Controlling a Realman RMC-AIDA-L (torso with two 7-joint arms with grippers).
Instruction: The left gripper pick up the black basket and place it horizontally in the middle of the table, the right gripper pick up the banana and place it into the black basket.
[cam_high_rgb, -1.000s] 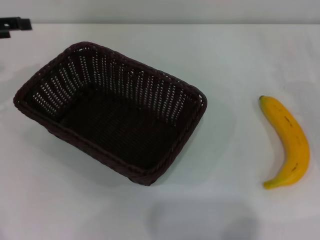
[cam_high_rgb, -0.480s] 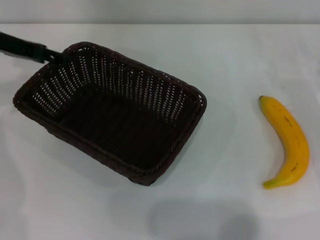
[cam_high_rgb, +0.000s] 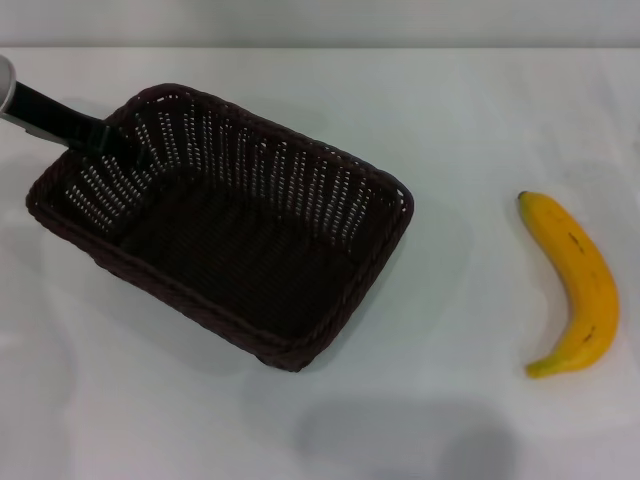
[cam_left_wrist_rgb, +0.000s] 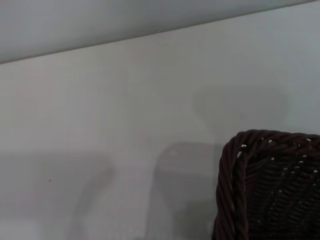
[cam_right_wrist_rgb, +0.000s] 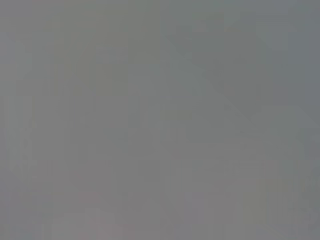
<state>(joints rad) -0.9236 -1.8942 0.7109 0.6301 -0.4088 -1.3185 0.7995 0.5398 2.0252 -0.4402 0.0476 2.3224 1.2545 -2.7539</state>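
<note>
The black basket (cam_high_rgb: 225, 225) sits tilted on the white table (cam_high_rgb: 470, 110), left of the middle. The left gripper (cam_high_rgb: 118, 140) reaches in from the far left, its black tip over the basket's far left corner. A corner of the basket also shows in the left wrist view (cam_left_wrist_rgb: 270, 190). The banana (cam_high_rgb: 578, 282) lies on the table at the right, well apart from the basket. The right gripper is out of view; the right wrist view shows only plain grey.
The table's far edge (cam_high_rgb: 320, 47) runs along the top of the head view. A soft shadow (cam_high_rgb: 400, 440) lies on the table near the front.
The left gripper has come in from the far left edge and moved rightward and nearer, over the basket's far left corner. The basket and banana have not moved.
</note>
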